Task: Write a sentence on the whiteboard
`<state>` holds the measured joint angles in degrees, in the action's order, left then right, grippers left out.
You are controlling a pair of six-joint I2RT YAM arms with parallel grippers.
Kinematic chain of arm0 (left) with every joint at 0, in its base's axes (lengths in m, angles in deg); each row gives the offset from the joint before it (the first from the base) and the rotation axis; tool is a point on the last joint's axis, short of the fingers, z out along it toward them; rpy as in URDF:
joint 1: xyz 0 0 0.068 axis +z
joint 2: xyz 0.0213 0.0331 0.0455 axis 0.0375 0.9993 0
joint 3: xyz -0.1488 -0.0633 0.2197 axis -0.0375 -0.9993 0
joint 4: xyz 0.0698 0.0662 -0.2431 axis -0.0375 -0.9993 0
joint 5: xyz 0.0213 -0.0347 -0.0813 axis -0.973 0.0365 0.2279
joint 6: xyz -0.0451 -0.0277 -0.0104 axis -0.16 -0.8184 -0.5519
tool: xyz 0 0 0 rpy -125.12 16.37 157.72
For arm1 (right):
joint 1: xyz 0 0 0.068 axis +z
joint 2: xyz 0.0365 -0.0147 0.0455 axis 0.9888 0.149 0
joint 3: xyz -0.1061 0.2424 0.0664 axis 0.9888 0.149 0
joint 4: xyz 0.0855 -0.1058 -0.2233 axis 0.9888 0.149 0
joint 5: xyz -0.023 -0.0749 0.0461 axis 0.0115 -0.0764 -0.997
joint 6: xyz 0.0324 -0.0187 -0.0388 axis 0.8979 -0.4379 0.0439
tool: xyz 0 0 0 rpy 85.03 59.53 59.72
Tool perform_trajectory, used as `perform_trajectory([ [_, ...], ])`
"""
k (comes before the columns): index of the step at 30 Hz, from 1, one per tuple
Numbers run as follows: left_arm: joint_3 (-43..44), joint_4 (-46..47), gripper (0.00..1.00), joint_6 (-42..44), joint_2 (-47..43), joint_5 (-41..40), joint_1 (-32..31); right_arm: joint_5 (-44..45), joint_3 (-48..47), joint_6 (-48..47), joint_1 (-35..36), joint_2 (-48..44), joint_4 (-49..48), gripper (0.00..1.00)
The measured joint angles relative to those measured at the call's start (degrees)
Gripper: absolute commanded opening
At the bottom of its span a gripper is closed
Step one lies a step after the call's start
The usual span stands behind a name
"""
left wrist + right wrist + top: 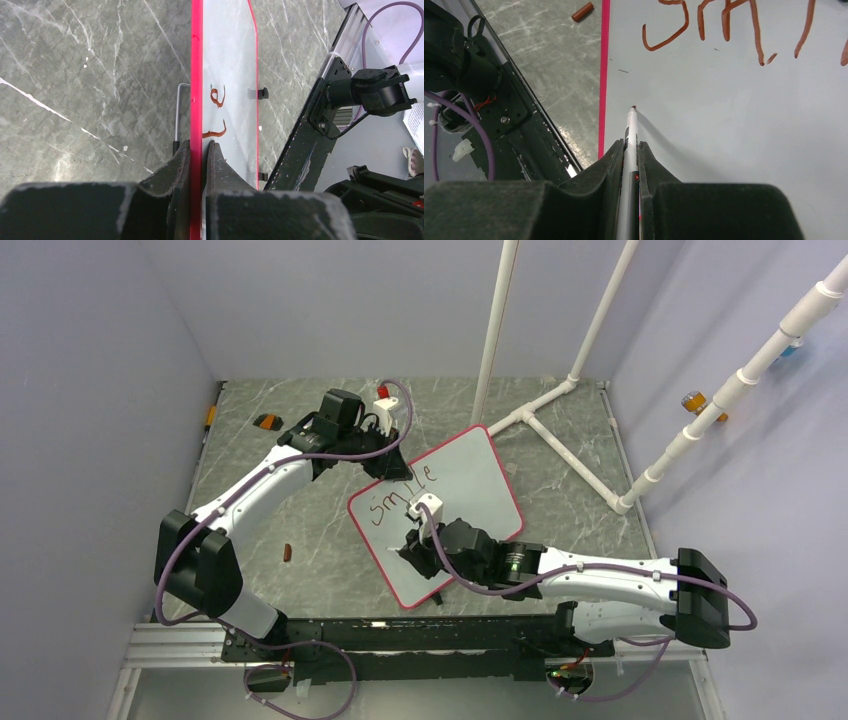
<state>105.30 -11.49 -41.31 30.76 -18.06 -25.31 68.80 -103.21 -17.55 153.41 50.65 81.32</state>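
Observation:
The whiteboard [480, 480] lies tilted on the marble table, and its red rim also shows in the left wrist view [196, 75]. The sentence [400, 495] reads "smile" in reddish-brown strokes [724, 25]. My left gripper [396, 472] is shut on the board's far rim, one finger on each face [197, 146]. My right gripper [415, 552] is shut on a white marker [630, 130]. The marker's red tip is at the board surface below the first letter, close to the rim; its shadow meets the tip.
A small red-brown marker cap [288, 553] lies on the table left of the board [583, 11]. A white pipe frame [560, 410] stands at the back right. An orange-black object [267, 421] sits at the far left. The metal base rail [400, 640] runs along the near edge.

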Motion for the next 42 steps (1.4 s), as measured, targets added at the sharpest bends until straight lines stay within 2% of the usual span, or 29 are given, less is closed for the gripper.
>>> perform_trajectory([
  [26,0.0,0.02,0.0,0.0,-0.02,0.02,0.0,4.11,0.17,2.67,2.21,-0.26,4.07,0.0],
  [42,0.0,0.02,0.0,0.02,-0.02,0.02,0.0,1.33,0.55,2.32,2.49,0.15,4.72,0.0],
])
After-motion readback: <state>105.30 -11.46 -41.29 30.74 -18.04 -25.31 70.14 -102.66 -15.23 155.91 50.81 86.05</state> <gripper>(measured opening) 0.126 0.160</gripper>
